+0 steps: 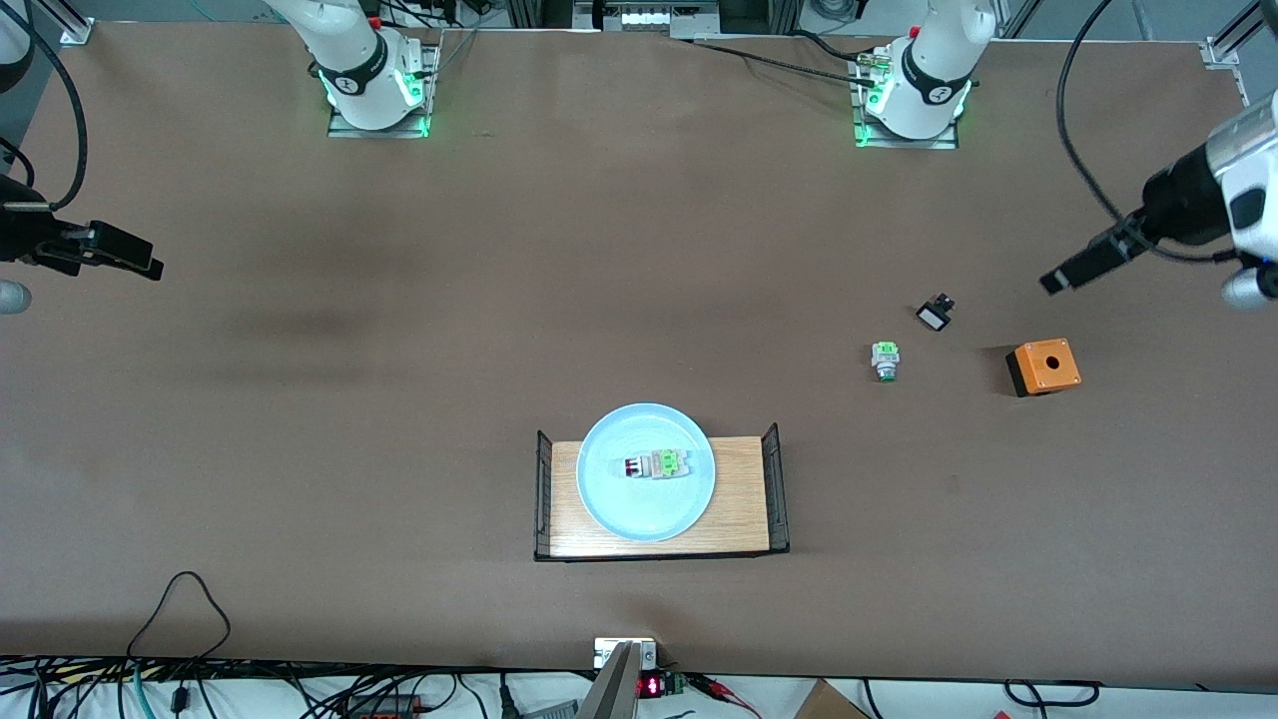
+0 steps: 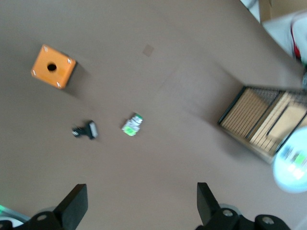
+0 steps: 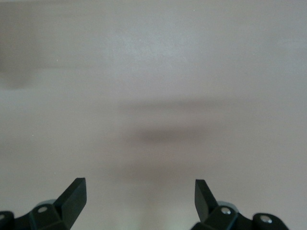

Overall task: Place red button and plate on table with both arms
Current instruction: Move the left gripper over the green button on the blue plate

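Note:
The red button [image 1: 650, 465] lies on its side in the pale blue plate [image 1: 619, 499]. The plate rests on a small light-wood tray [image 1: 734, 504] on the brown table [image 1: 300, 449]. In the left wrist view the plate [image 2: 287, 175] shows at the edge with the button [image 2: 293, 156] blurred on it. My left gripper [image 1: 1060, 277] is open and empty, up over the left arm's end of the table; it also shows in its wrist view [image 2: 141, 203]. My right gripper [image 1: 130, 258] is open and empty over the right arm's end; its wrist view [image 3: 140, 199] shows only bare table.
A green-and-silver switch [image 1: 885, 359] without a red cap, a small black part [image 1: 936, 314] and an orange box with a hole [image 1: 1044, 366] lie toward the left arm's end. They show in the left wrist view: switch [image 2: 132, 125], black part [image 2: 86, 130], box [image 2: 53, 66].

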Robot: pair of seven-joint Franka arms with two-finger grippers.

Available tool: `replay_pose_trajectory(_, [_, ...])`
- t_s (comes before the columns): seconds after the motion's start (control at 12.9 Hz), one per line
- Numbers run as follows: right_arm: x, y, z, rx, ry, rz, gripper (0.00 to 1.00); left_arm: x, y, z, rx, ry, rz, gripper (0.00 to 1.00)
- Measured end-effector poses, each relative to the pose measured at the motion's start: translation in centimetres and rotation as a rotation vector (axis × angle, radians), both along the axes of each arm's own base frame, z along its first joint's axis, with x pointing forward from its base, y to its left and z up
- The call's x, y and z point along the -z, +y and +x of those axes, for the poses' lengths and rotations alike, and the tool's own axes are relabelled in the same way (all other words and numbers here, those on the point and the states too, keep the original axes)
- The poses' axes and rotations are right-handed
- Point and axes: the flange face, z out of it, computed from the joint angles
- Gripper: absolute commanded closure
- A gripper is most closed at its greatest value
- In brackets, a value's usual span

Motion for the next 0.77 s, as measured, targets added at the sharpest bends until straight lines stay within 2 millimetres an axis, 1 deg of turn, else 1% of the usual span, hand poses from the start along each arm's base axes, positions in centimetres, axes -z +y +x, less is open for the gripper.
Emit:
replay_pose_trajectory(0.08, [0.0, 0.0, 0.0, 0.000, 0.000, 0.000, 0.00, 0.4, -1.7, 1.5, -0.109, 0.027, -0.005, 0.00])
replay_pose_trajectory(0.15, [0.0, 0.0, 0.0, 0.000, 0.000, 0.000, 0.00, 1.0, -4.0, 2.8, -0.204, 0.056, -0.009, 0.00])
replay_pose_trajectory(0.23, [0.0, 0.0, 0.0, 0.000, -0.001, 0.000, 0.00, 1.9, -6.6, 3.9, -0.280, 0.086, -0.011, 0.00])
replay_pose_trajectory(0.31, [0.0, 0.0, 0.0, 0.000, -0.001, 0.000, 0.00, 2.7, -9.1, 4.9, -0.345, 0.111, -0.012, 0.00])
replay_pose_trajectory(0.39, [0.0, 0.0, 0.0, 0.000, -0.001, 0.000, 0.00, 3.5, -11.2, 5.7, -0.413, 0.134, -0.013, 0.00])
replay_pose_trajectory(0.54, [0.0, 0.0, 0.0, 0.000, -0.001, 0.000, 0.00, 4.6, -14.0, 6.9, -0.541, 0.170, -0.014, 0.00])
replay_pose_trajectory(0.77, [0.0, -0.1, 0.0, 0.001, -0.001, -0.001, 0.00, 5.2, -18.3, 8.2, -0.699, 0.171, -0.045, 0.00])
